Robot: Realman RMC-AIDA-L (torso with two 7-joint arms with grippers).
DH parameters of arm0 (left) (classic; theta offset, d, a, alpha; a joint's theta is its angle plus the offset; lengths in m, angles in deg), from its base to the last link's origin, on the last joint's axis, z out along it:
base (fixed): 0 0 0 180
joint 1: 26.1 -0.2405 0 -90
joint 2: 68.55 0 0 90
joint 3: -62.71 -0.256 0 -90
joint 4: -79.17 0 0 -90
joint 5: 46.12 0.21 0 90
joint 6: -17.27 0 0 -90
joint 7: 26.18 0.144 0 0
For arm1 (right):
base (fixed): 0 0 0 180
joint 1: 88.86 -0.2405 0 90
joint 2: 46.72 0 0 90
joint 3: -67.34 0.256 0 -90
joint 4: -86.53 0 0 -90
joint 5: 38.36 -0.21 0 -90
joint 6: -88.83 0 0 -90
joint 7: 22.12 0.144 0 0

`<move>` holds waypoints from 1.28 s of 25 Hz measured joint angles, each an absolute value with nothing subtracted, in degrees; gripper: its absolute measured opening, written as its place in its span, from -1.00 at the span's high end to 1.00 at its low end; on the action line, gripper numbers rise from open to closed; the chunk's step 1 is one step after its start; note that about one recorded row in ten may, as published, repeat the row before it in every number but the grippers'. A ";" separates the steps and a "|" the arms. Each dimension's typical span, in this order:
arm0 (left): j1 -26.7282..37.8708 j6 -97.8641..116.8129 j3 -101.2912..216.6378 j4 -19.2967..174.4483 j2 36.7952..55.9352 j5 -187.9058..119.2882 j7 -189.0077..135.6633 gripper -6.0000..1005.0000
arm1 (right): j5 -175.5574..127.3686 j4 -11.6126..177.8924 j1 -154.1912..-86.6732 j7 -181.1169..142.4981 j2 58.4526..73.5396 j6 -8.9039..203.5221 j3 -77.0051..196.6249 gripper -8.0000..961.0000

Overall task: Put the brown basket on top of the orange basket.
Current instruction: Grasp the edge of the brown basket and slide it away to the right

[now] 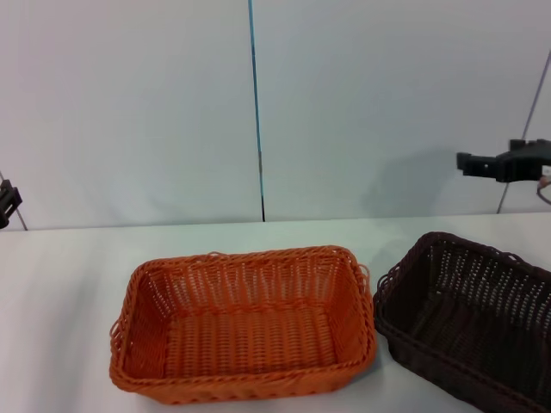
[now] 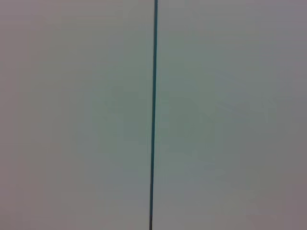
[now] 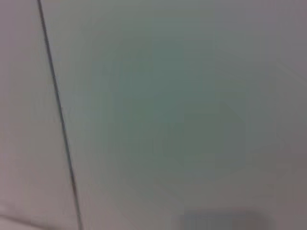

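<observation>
The orange basket (image 1: 245,358) stands empty on the white table (image 1: 69,284), in the middle front of the head view. The brown basket (image 1: 472,320) stands just to its right, also empty, cut off by the picture's right edge. A narrow gap separates the two rims. My right gripper (image 1: 465,162) hangs raised in the air at the far right, above and behind the brown basket, holding nothing. My left gripper (image 1: 8,203) just shows at the far left edge, away from both baskets. Both wrist views show only the wall.
A pale wall (image 1: 370,103) with a thin blue vertical seam (image 1: 256,103) stands behind the table. The seam also shows in the left wrist view (image 2: 153,115). A thin slanted seam in the wall runs behind the right gripper.
</observation>
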State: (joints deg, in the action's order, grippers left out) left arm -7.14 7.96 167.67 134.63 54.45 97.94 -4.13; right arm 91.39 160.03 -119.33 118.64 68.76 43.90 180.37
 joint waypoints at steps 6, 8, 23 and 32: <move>-7.18 7.96 167.68 134.34 54.51 97.93 -4.08 -0.77 | 114.54 175.08 -120.72 135.75 71.94 31.41 181.08 -0.75; -7.18 8.17 167.54 134.33 54.49 97.93 -3.97 -0.77 | 116.61 178.23 -123.00 141.14 70.87 21.93 182.90 -0.75; -7.21 11.63 168.08 134.55 53.56 97.94 -3.22 -0.77 | 129.31 183.63 -126.24 146.20 71.92 -0.61 185.53 -0.75; -7.74 13.95 168.09 134.92 52.39 97.87 -3.18 -0.77 | 129.49 183.08 -121.49 149.77 72.27 -0.77 186.22 -0.74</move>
